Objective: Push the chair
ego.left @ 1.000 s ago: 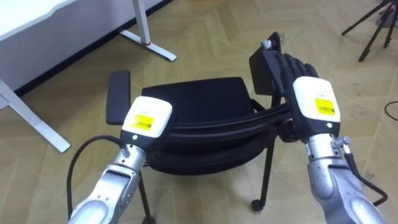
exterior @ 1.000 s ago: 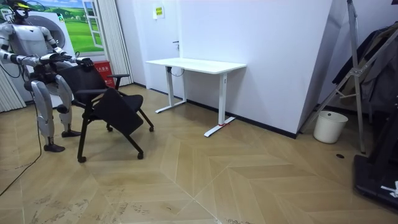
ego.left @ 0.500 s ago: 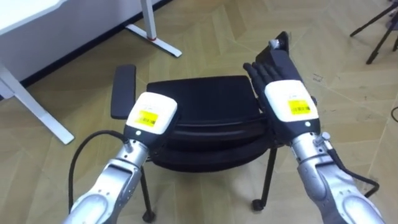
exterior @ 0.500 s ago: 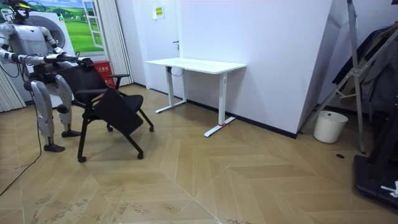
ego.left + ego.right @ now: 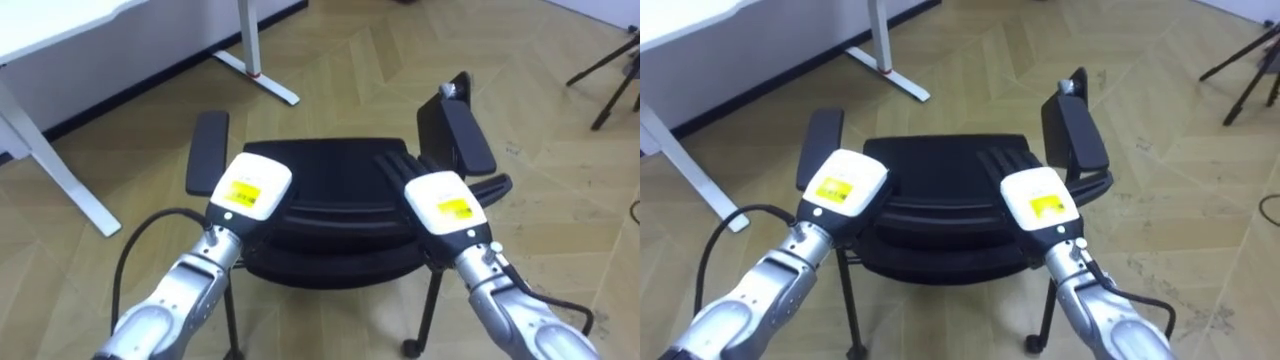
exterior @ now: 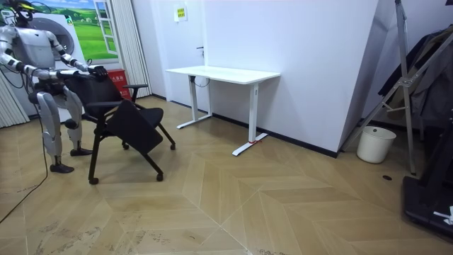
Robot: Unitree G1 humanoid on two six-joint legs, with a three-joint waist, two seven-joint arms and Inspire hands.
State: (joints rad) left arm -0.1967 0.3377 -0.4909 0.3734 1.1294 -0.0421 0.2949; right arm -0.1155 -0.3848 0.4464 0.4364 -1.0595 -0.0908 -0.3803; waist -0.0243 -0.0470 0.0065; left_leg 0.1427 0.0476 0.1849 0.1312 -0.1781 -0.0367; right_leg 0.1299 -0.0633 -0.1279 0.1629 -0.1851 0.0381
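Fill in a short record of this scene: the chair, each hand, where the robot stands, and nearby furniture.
Chair: black chair on a wooden floor
Left hand: left hand at the backrest's top edge
Right hand: right hand on the backrest's top edge, fingers straight
Robot's place: standing behind the chair
Nearby: white desk ahead, to the robot's left

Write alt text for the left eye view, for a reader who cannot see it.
Seen from above, the robot's left hand and right hand are at the backrest top of a black office chair with padded armrests, the right hand's fingers straight over it. Beyond the chair lie a light wooden herringbone floor and, upper left, a white desk on white metal legs.
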